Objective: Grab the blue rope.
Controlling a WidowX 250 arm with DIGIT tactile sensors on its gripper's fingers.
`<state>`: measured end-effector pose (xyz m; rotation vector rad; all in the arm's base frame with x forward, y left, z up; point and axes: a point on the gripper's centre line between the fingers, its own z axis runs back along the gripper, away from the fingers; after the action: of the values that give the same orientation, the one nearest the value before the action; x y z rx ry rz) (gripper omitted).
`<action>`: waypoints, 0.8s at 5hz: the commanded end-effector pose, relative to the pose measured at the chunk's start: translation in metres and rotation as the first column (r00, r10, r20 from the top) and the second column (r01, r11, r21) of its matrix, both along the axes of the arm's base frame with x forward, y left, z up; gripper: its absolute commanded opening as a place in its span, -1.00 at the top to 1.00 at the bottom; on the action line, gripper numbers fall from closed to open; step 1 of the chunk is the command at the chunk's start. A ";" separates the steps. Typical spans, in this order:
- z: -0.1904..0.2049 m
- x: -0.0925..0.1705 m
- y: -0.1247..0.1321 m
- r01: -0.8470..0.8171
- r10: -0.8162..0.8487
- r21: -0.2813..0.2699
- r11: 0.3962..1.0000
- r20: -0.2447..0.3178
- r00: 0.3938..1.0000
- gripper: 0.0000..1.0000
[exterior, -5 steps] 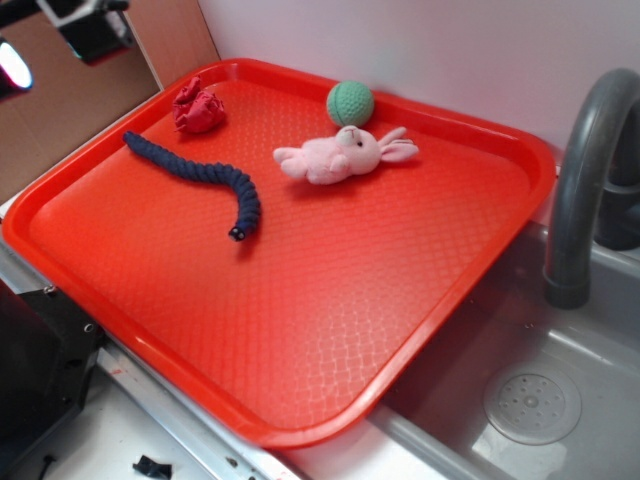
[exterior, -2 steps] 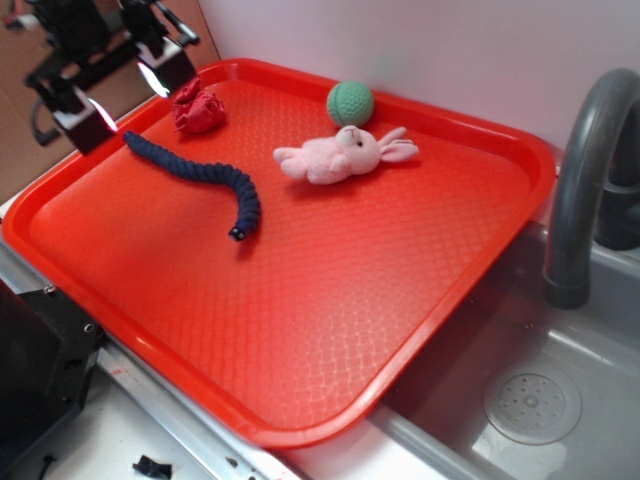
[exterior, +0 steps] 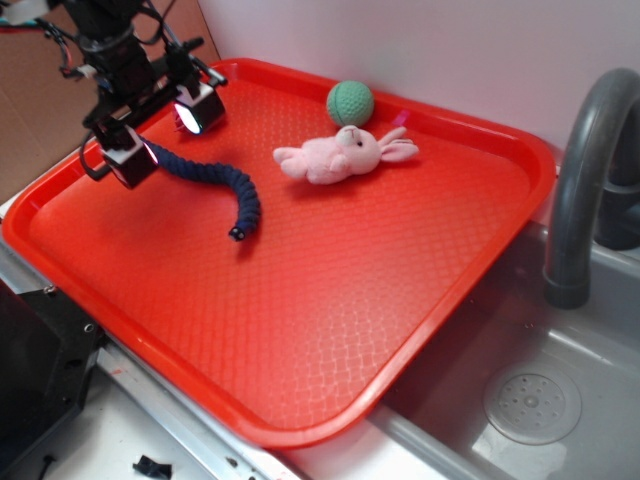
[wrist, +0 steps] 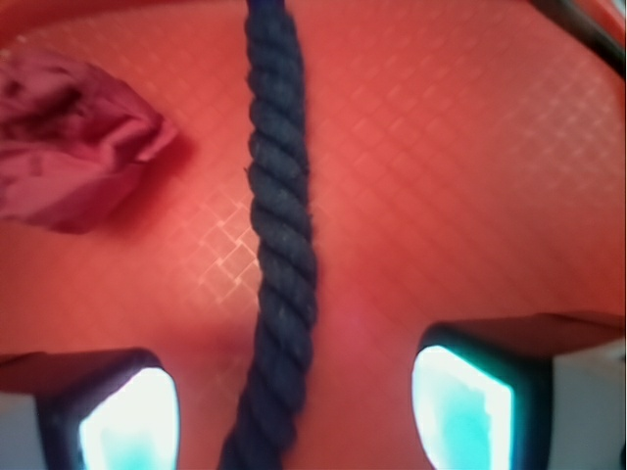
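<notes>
A toy-kitchen style robot test bench: right of the gripper (exterior: 160, 132), a red plastic tray (exterior: 420, 300) abuts a grey moulded sink (exterior: 560, 400) with curved faucet (exterior: 590, 170), white wall (exterior: 420, 45) behind.

The red tray (exterior: 330, 330) is seen by the exterior view from above its near right corner, at a distance, facing its far left corner. The wrist view is aimed steeply down, very close. The blue rope (wrist: 279, 235) near the tray's far left corner is shared.
</notes>
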<state>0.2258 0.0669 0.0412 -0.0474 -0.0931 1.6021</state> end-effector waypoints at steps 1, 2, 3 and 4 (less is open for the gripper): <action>-0.027 0.006 0.000 0.049 -0.049 -0.020 0.999 -0.012 0.999 -1.00; -0.030 0.006 -0.003 0.056 -0.056 -0.011 0.998 -0.014 0.998 -0.26; -0.029 0.006 -0.008 0.070 -0.069 0.004 0.998 -0.017 0.997 1.00; -0.027 0.005 -0.009 0.127 -0.127 0.005 0.992 -0.026 0.992 1.00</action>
<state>0.2359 0.0552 0.0132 -0.0176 -0.0561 1.4905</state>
